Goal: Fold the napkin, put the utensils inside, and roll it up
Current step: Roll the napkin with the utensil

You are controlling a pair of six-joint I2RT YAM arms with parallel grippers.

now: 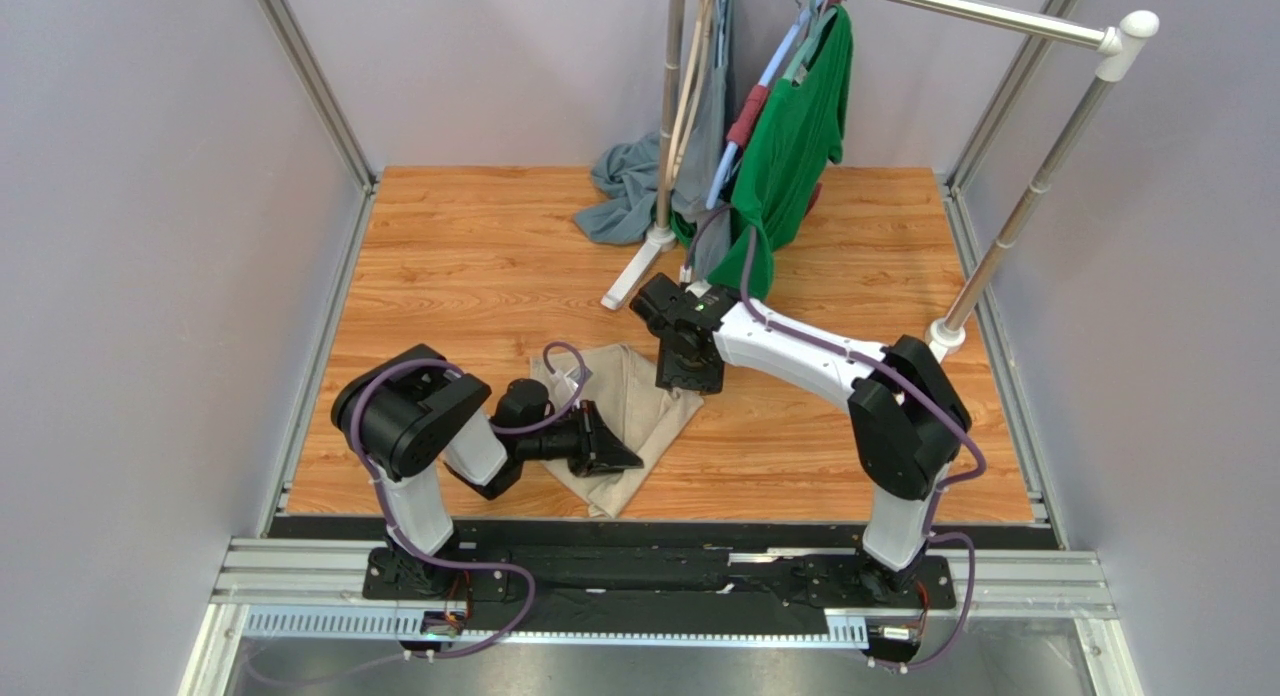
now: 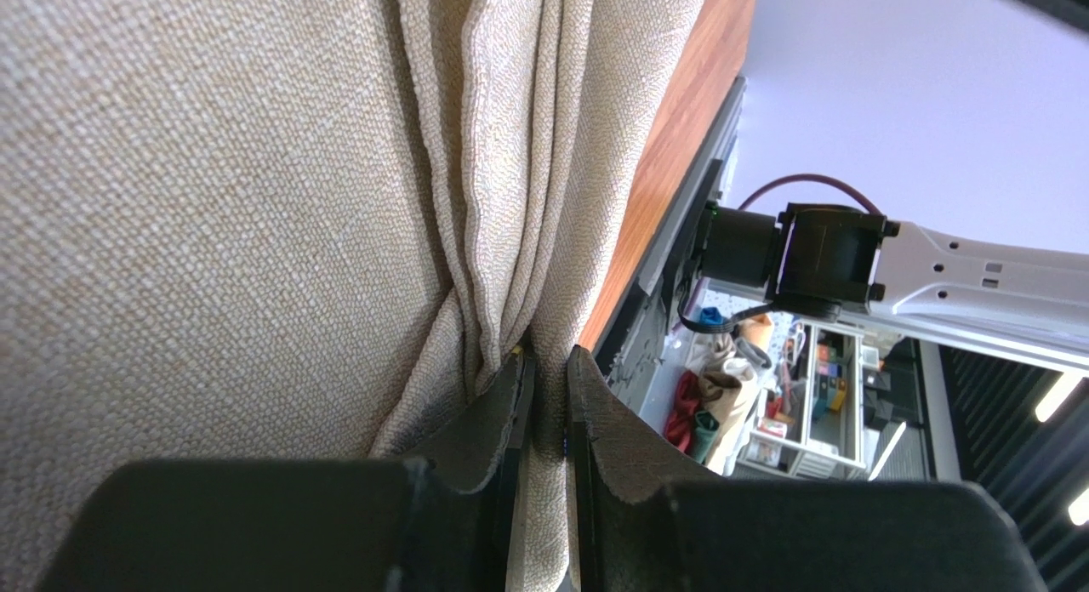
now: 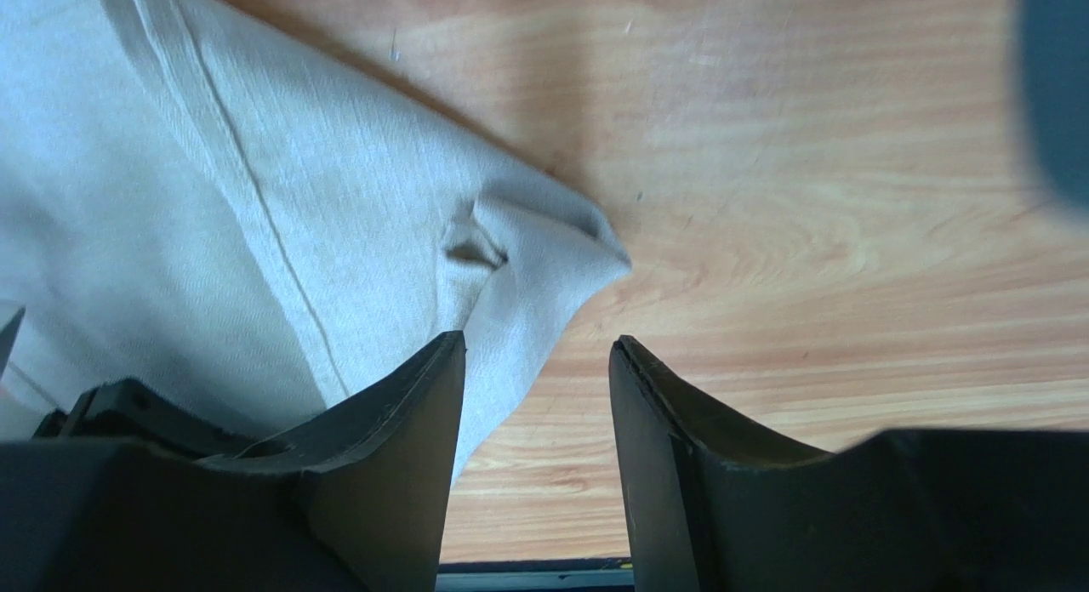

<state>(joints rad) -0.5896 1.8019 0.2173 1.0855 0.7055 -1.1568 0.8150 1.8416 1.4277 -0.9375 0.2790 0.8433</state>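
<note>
Beige woven cloth, the napkin, lies rumpled and partly doubled over on the wood-grain counter, near its front edge and between the two arms. Left claw comes in low from the left. In its wrist view the claw stands narrow, pinched on a bunched fold of the napkin, with pleats gathering toward the fingertips. Right claw sits over the far right corner of the cloth. Its wrist view shows the claw with jaws apart and nothing between them, one finger over the napkin and the crumpled corner just ahead on bare wood. Handling, our judgement: light, limp, coarse-weave fabric that should give the pads good friction. It will drape and crease rather than hold a shape, and drag across the wood may pull it askew. We would take it at the hemmed corners or edges, pinching one layer only where a single fold is wanted, with both corners taut for a straight fold line. Fork: not visible in any view, so we cannot say where it is. Writing: no brand, label or lettering readable on cloth, arms or counter; the background clutter in the left wrist view is too small to read.
</note>
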